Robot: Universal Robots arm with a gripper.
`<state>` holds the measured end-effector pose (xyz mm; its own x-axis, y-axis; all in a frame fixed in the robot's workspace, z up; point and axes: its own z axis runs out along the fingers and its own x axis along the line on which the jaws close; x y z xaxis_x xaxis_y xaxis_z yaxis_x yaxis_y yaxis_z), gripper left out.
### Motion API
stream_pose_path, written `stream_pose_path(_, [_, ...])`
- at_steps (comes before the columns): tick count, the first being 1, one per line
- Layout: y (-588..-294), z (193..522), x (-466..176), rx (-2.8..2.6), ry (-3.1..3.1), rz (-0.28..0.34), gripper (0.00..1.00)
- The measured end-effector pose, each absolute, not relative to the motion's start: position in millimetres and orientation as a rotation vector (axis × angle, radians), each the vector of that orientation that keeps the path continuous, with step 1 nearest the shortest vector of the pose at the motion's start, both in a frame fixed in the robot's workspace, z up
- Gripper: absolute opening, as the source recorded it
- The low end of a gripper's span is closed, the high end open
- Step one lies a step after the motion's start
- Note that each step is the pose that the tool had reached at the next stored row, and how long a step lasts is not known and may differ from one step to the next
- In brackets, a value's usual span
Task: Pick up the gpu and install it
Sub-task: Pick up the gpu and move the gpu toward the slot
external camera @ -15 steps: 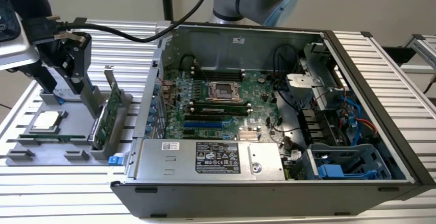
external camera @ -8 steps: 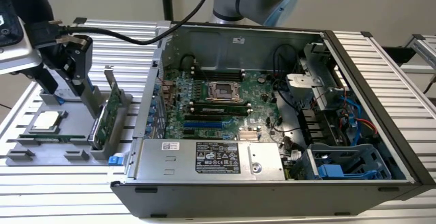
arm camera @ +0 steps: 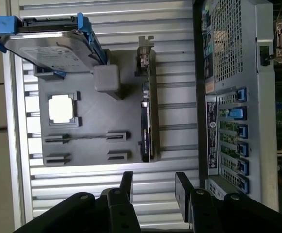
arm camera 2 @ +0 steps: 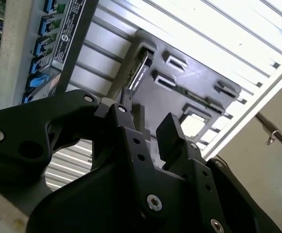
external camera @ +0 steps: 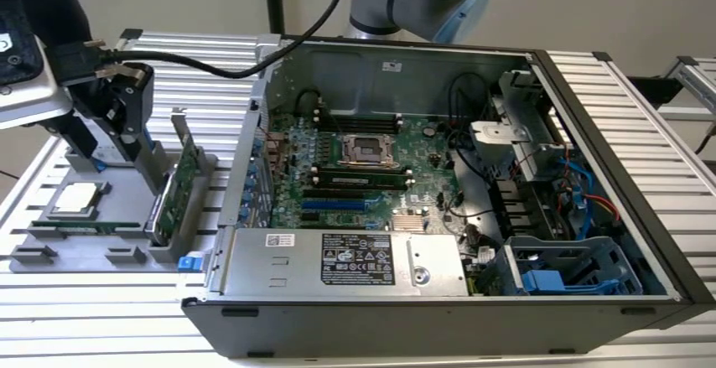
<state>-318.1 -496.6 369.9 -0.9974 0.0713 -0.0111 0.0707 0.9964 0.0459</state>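
gpu (external camera: 168, 196) green | tray (external camera: 123, 259) grey | pincer (arm camera: 154, 183) black | drive rails (arm camera: 2, 25) blue

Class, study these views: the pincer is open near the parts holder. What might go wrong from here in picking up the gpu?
The gpu stands on its thin edge; if the open pincer closes off-centre, the card may tilt or slip. The hard drive sits nearby on the same holder, so a finger might strike it.

- Tray (external camera: 79, 259) sits on the table (external camera: 90, 318), at the exterior view's left of the case (external camera: 448, 326).
- Gpu (external camera: 179, 179) stands on edge in the tray, along its side nearest the case.
- Chip (external camera: 75, 199) lies in the tray, beyond the gpu from the case.
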Motion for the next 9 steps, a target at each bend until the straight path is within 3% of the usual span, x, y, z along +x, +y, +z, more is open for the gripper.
stream_pose_path(9, [-496.6, 365.1, -318.1, 0.111, 3.126, 0.07, 1.0])
